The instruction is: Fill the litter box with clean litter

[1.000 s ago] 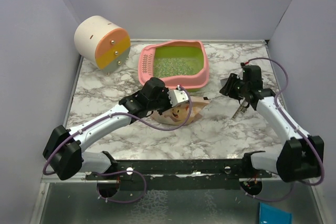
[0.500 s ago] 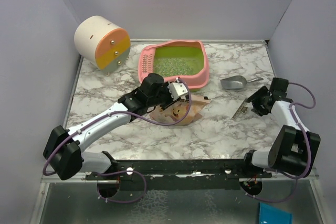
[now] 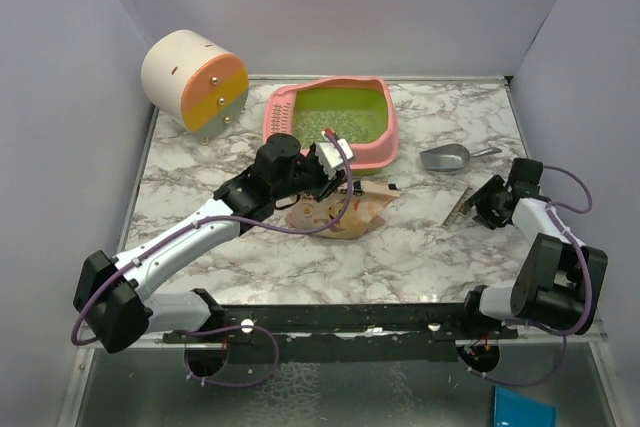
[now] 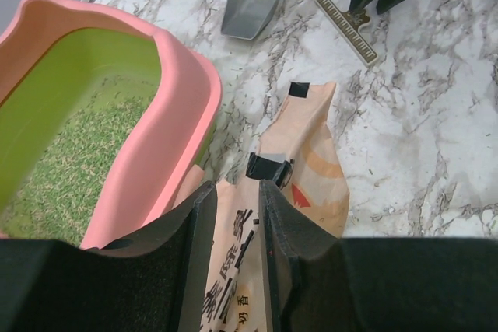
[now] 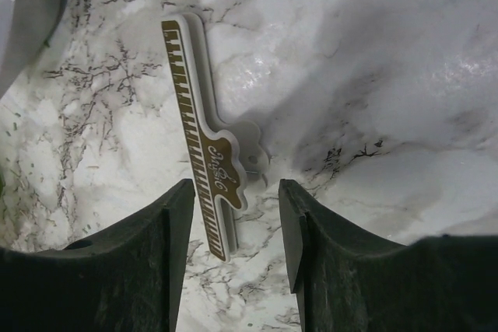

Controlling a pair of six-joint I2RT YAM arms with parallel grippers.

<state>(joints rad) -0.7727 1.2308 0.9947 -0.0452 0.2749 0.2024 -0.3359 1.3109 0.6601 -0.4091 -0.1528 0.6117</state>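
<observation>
The pink litter box [image 3: 271,127] with its lime-green basin stands at the back middle, and pale green-grey litter [image 3: 335,125] covers its floor. It also shows in the left wrist view [image 4: 185,106] with the litter [image 4: 70,169]. The beige cat pouch [image 3: 345,212] lies flat on the table in front of it. My left gripper [image 3: 335,153] hovers over the pouch's back part [image 4: 311,161] beside the box's front rim. Its jaws stand narrowly apart [image 4: 237,188] and the pouch's print shows through the gap. My right gripper [image 3: 488,199] is open [image 5: 233,192] and empty over a bag clip [image 5: 204,157].
A grey scoop [image 3: 448,158] lies right of the litter box, and also shows in the left wrist view [image 4: 250,1]. The white-and-brown bag clip [image 3: 458,209] lies near the right edge. A cream-and-orange cylinder [image 3: 195,79] stands at the back left. Purple walls enclose the table.
The left gripper opened partway and rose higher above the pouch on the table. The right arm drew back to the right, uncovering the scoop, and now hangs over the clip.
</observation>
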